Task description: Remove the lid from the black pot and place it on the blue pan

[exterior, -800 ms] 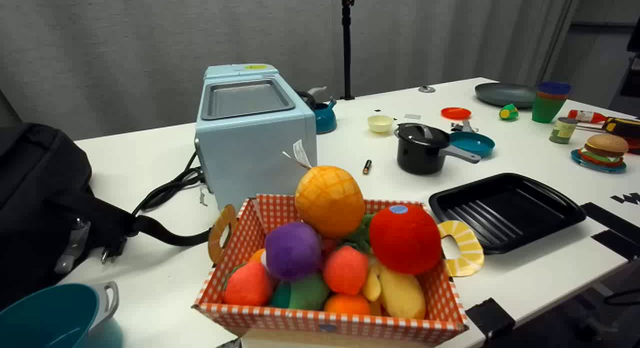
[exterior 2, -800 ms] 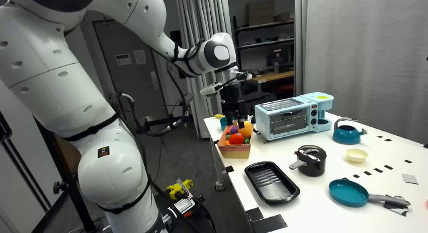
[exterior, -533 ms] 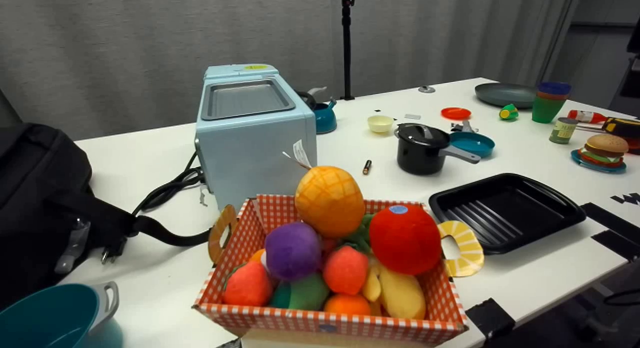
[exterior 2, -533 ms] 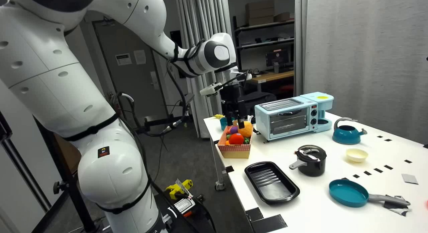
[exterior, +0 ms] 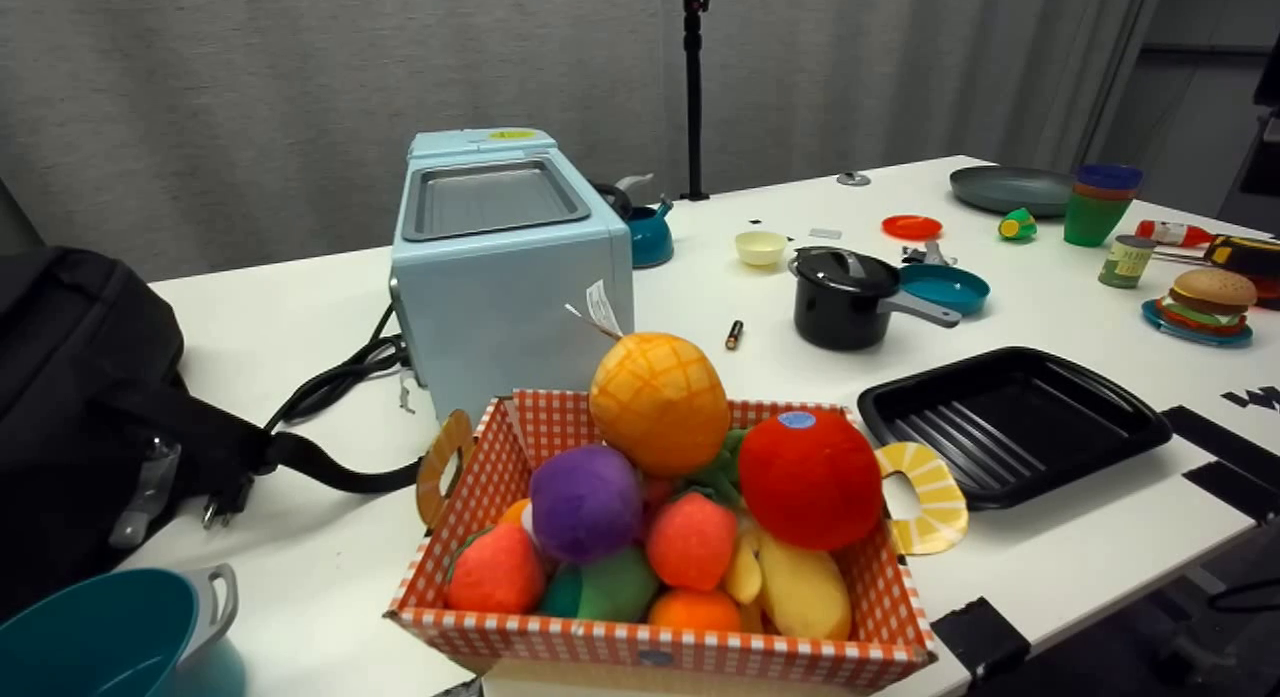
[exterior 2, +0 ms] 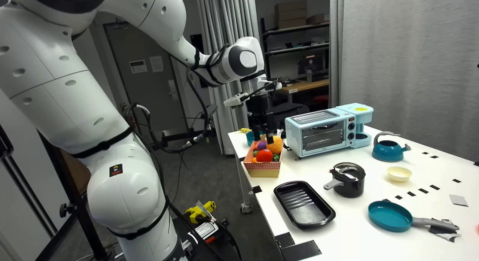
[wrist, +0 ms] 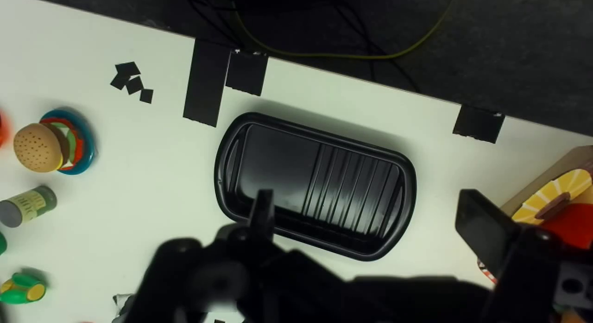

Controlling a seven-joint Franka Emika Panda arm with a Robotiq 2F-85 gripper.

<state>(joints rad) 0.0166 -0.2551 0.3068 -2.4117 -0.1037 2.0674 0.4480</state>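
One lid: seated on the black pot, covering its mouth; removal not yet done.
Pincer: wide, fingers well apart, nothing held; raised above the bench.
Bearing to lid: lower and to the right of the pincer in an exterior view, well apart. In the wrist view, the bench edge crosses the top, the grill tray comes next, and the pot is out of sight; since the pot stands beyond the tray from that edge, the lid probably lies toward the bottom of that view.
Lid axis: none, round; alignment of the pale grip on top too small to tell.
Pot handle: projects toward the tray side; possible snag on a low approach.
Blue pan: on the pot's side away from the toaster oven.
Bench surface: flat, white, marked with black tape.
Room at pot: tray, pan and pale bowl near, none touching.
Next motion (judged): traverse beyond the tray, then descend on the lid.
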